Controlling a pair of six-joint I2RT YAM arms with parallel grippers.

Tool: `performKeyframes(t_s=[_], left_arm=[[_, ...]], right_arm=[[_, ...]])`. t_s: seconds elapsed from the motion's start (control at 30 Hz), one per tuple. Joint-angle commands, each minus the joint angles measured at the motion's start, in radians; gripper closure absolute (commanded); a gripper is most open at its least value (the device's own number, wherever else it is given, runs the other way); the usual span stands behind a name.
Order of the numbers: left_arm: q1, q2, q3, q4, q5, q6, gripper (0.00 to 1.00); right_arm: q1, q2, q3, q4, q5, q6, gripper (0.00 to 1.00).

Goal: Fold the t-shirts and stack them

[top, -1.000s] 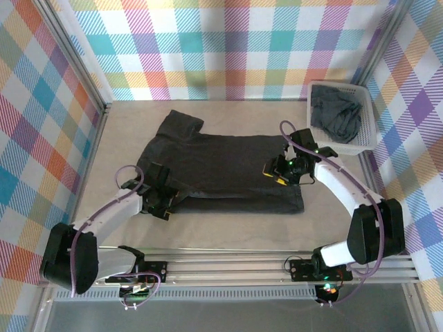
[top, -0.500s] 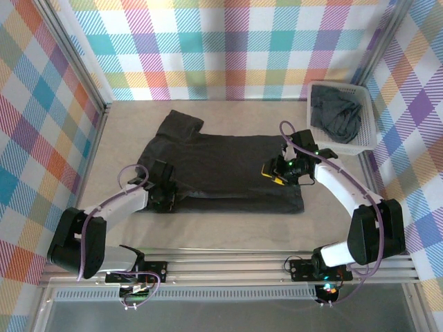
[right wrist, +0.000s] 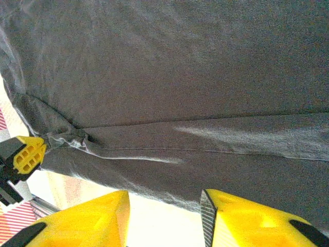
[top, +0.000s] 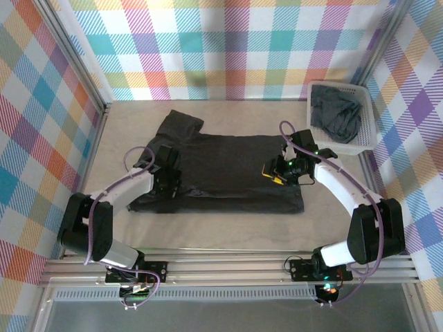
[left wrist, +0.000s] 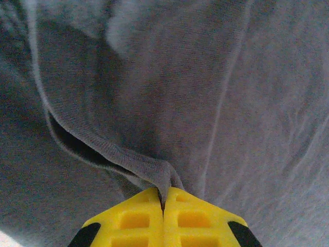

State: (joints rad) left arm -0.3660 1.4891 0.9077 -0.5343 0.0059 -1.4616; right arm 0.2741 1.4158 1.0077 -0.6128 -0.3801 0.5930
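A dark charcoal-grey cloth t-shirt (top: 228, 162) is spread flat on the pale beige table top (top: 221, 225), between the two arms. A fold of its cloth is pinched by the left gripper (left wrist: 163, 198). The yellow plastic fingers (left wrist: 134, 220) are pressed together, and a ridge of cloth is seen coming out of the seam between them. A dark open pocket of the fold lies just to the left of the fingertips. In the top view the left gripper (top: 168, 185) is placed on the left part of the shirt, near its lower hem.

The yellow fingers (right wrist: 103, 221) of the right gripper (right wrist: 164, 206) are held spread apart, and nothing is clamped by them. The edge of the t-shirt (right wrist: 169, 77) lies just ahead of the fingertips, and a strip of bare table is seen in the gap. Far to the left of these fingers, the left gripper (right wrist: 23, 154) is seen with bunched cloth in its grip. In the top view the right gripper (top: 277, 173) is over the right part of the shirt.

A second dark grey shirt (top: 336, 117) is crumpled inside a white plastic lattice basket (top: 371, 117), well beyond the right fingers.
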Motion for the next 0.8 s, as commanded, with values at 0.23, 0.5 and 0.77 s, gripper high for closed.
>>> performKeyframes(t_s=[0.23, 0.5, 0.77], left_arm=[[-0.062, 0.385, 0.452, -0.317, -0.014, 0.532, 1.00], [-0.141, 0.617, 0.760, -0.533, -0.079, 0.801, 1.00], [-0.165, 0.568, 0.854, -0.539, -0.253, 0.899, 0.30]], right_arm=[[0.002, 0.023, 0.020, -0.003, -0.017, -0.005, 0.61], [0.002, 0.018, 0.017, -0.018, -0.013, -0.010, 0.61], [0.002, 0.032, 0.020, -0.016, -0.028, -0.011, 0.60]])
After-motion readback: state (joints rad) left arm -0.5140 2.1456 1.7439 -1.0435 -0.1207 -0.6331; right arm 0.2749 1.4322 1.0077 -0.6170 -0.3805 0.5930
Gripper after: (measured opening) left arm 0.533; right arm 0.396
